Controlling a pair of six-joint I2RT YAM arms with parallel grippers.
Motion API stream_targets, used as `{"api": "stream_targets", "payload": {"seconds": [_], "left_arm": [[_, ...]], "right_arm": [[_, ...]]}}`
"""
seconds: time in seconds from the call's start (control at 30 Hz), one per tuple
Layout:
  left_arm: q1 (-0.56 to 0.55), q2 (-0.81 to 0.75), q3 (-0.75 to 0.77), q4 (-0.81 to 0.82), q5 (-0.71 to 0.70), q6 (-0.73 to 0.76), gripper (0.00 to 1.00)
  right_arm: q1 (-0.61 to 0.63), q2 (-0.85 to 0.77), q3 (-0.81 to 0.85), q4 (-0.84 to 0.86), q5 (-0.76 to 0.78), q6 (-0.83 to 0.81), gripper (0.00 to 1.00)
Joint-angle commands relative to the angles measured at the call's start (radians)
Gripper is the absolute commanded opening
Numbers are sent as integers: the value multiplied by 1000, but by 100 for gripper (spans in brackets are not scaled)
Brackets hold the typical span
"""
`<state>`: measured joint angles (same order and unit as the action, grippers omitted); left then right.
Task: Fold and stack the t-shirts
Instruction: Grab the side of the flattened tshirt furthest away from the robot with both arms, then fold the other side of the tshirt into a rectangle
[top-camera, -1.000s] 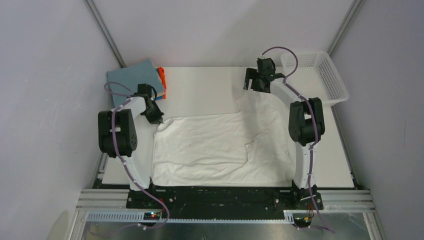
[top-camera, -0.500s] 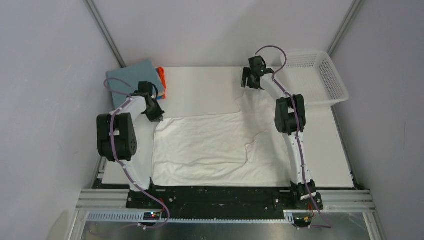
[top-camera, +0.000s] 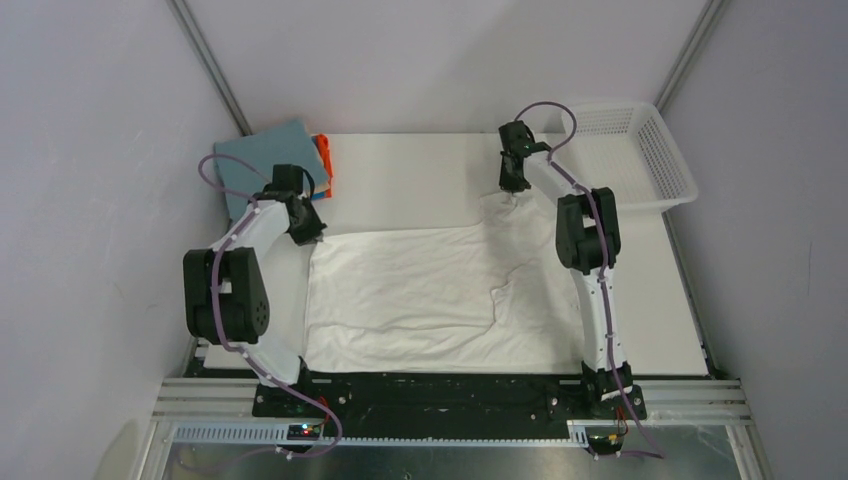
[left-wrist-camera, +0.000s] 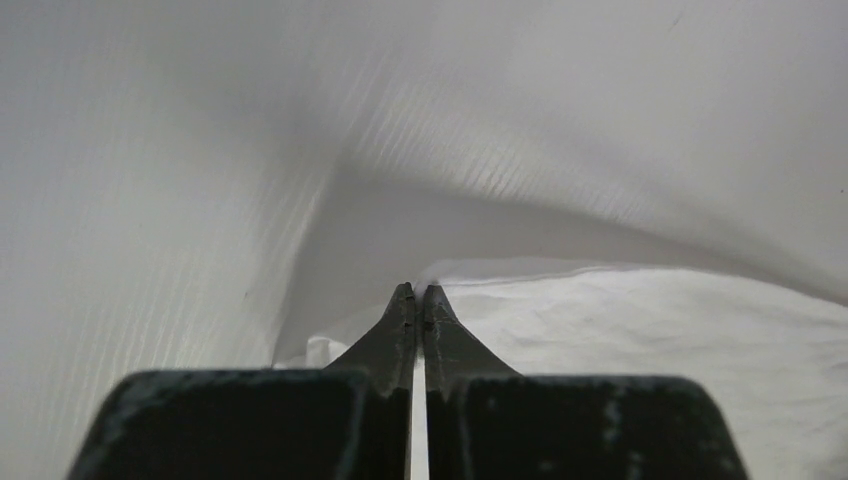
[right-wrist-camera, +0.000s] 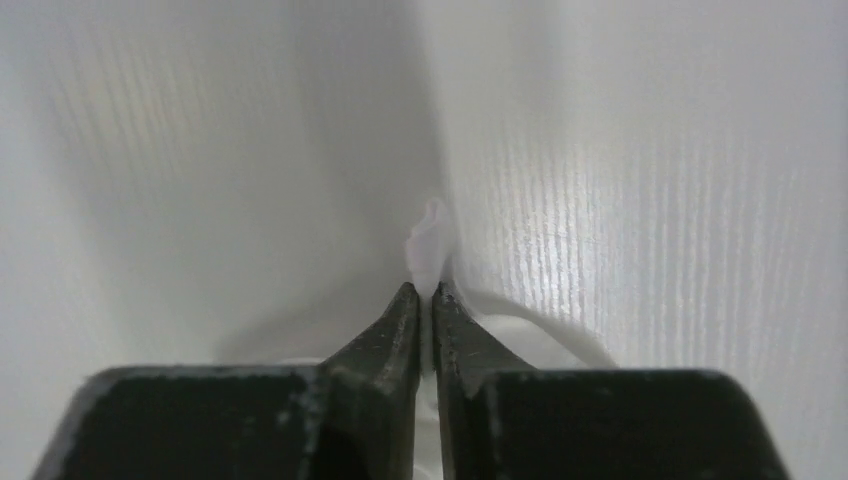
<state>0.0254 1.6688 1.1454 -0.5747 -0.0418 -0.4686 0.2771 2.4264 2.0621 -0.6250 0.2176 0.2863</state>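
Grey walls (top-camera: 420, 60) close in a white table (top-camera: 410, 175), and the white shirt (top-camera: 420, 290) lies spread over its middle, mostly flat, with a loose wrinkled flap on the right side and its near hem along the table's near edge.

The left gripper (top-camera: 308, 232) sits at the shirt's far-left corner. In its wrist view the jaws are pressed together with the cloth's edge caught at their tips. The right gripper (top-camera: 512, 190) is down at the far-right corner, and its wrist view shows the jaws drawn together on a small nub of white cloth that pokes out past the tips. Both far corners look pinched.

A stack (top-camera: 270, 150) of folded shirts rests at the table's far-left corner, blue-grey on top with orange and bright blue edges showing beneath. It is near the left gripper but apart from the white shirt. The mesh basket (top-camera: 680, 180) stands at the far right, beside the right arm, and nothing shows inside it.

I judge this to be the start of a fold on the white shirt, with the grasp made and the lift begun only at the left corner. The next move calls for both arms to raise the far edge together and carry it toward the near hem, level and in step so the cloth does not skew. The right pinch holds only a little fabric and could slip, and the rumpled right flap may fold under unevenly.
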Motion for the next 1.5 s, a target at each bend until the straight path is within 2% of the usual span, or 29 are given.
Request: {"api": "stream_targets", "payload": {"seconds": [0.0, 0.03, 0.13, 0.4, 0.57, 0.83, 1.0, 1.17, 1.33, 1.47], "left_arm": [[-15, -71, -9, 3, -15, 19, 0], [-15, -73, -11, 3, -14, 20, 0], [-31, -97, -20, 3, -14, 16, 0], [-81, -244, -151, 3, -71, -65, 0], [-116, -379, -241, 4, -101, -106, 0], [-118, -556, -395, 3, -127, -189, 0], [-117, -666, -455, -4, -132, -229, 0], [-118, -739, -496, -43, -140, -272, 0], [-119, -792, -491, -101, -224, -308, 0], [-117, -824, -507, -109, -259, -333, 0]], "right_arm": [[-3, -103, -41, 10, -17, 27, 7], [-2, -116, -48, 27, -19, 27, 1], [8, -218, -106, 80, -8, 27, 0], [45, -615, -604, 247, 9, 94, 0], [104, -832, -819, 214, 69, 109, 0], [263, -1116, -956, -23, 303, 143, 0], [304, -1287, -1025, -151, 345, 200, 0], [319, -1427, -1119, -219, 274, 227, 0], [339, -1540, -1187, -270, 202, 233, 0], [369, -1600, -1234, -246, 115, 232, 0]]}}
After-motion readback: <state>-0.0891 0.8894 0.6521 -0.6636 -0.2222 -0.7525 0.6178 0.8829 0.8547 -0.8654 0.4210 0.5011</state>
